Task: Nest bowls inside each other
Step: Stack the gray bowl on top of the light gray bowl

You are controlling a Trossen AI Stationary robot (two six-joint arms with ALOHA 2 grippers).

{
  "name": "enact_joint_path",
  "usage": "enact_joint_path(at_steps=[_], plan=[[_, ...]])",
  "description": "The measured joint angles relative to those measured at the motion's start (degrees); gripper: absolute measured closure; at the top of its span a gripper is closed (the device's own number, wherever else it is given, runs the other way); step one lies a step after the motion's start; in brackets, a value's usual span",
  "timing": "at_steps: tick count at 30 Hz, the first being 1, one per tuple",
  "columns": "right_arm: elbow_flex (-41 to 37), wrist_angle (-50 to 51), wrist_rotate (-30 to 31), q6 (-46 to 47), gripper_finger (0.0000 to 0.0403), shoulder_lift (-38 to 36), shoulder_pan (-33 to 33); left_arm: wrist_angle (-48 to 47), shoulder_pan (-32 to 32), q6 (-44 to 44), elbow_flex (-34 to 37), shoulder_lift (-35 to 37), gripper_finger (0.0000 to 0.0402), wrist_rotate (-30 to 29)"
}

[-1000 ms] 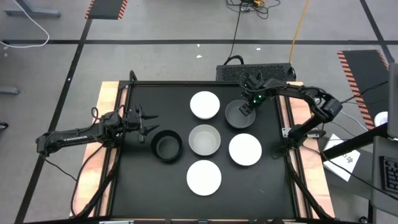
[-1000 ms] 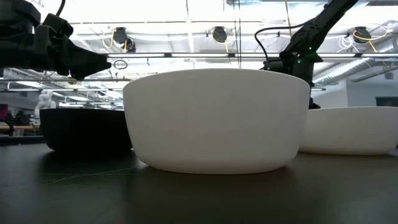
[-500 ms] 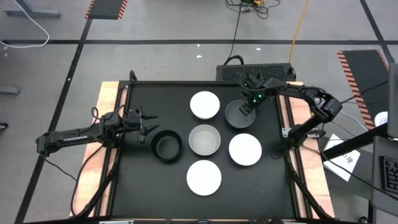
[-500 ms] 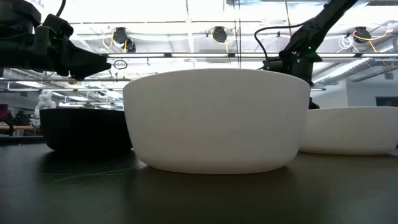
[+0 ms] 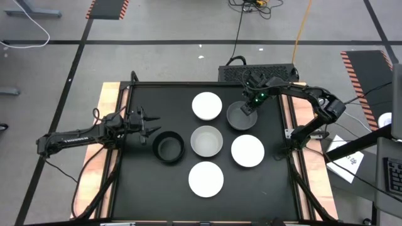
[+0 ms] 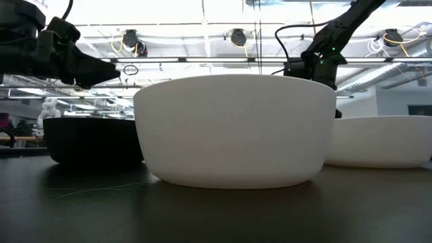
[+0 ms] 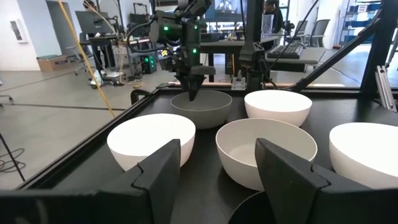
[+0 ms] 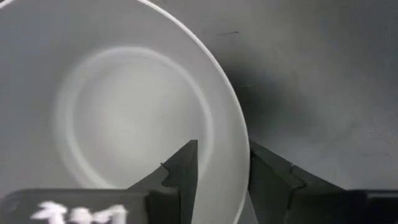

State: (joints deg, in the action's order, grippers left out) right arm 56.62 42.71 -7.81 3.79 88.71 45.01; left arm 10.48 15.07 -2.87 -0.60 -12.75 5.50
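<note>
Six bowls stand apart on the black table, each on its base. Three are white (image 5: 206, 105) (image 5: 247, 150) (image 5: 206, 178), one is light grey (image 5: 206, 140), one dark grey (image 5: 243, 115) and one black (image 5: 168, 147). My right gripper (image 5: 250, 108) (image 8: 219, 177) points down over the dark grey bowl's far right rim (image 8: 239, 149). It is open, with one finger inside the bowl and one outside; I cannot tell whether they touch the rim. My left gripper (image 5: 151, 122) (image 7: 217, 180) is open and hovers just left of the black bowl.
A dark box (image 5: 257, 72) sits beyond the table's far edge, close behind my right arm. Wooden strips (image 5: 110, 94) run along the table's left and right sides. The near white bowl (image 6: 235, 131) fills the middle of the low view. Bare table lies near the front left corner.
My right gripper has moved slightly up and toward the far edge over the dark grey bowl. The bowls and my left arm have stayed still.
</note>
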Motion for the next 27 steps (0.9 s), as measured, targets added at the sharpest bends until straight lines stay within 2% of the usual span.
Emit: enact_joint_path(at_steps=[6,12,23,27], plan=[[0.0,0.4,0.0,-0.4,0.0318,0.0,0.0,0.0,0.0,-0.2,0.0,0.0,0.019,0.0],[0.0,1.5,0.0,-1.5,0.0393,0.0,0.5,0.0,0.0,0.0,0.0,0.0,0.019,0.0],[0.0,-2.2,-0.3,-4.9,0.0401,-1.0,1.5,0.0,0.0,0.9,0.0,0.0,0.019,1.0],[0.0,-6.9,-4.4,-5.6,0.0401,-3.6,1.5,0.0,0.0,0.9,0.0,0.0,0.019,1.0]])
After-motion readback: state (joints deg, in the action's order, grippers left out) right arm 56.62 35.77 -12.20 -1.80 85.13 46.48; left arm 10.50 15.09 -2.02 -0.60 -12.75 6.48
